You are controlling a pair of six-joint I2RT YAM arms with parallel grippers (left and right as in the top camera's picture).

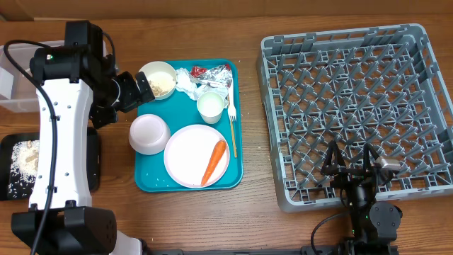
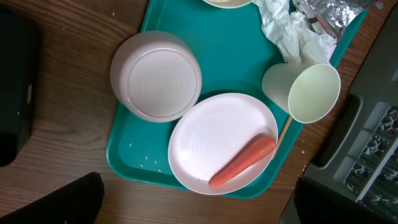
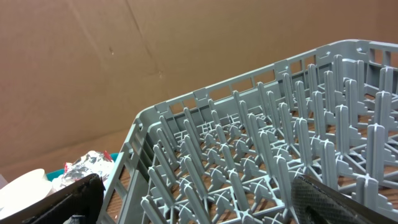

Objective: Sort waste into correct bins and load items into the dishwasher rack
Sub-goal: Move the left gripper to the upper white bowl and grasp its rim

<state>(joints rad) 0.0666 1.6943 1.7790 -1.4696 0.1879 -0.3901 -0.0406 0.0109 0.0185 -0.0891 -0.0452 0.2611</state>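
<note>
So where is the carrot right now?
In the overhead view the orange carrot lies on the right part of the round white plate, at the near end of the teal tray, with the yellow-handled fork just to its right.

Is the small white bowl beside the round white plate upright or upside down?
Upside down: the small white bowl shows its flat round base, not its hollow, on the flat teal tray.

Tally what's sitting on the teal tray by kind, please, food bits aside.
Bowls: 2
Plate: 1
Cup: 1
Fork: 1
Carrot: 1
Napkin wad: 1
Foil wrapper: 1
Total: 8
</note>
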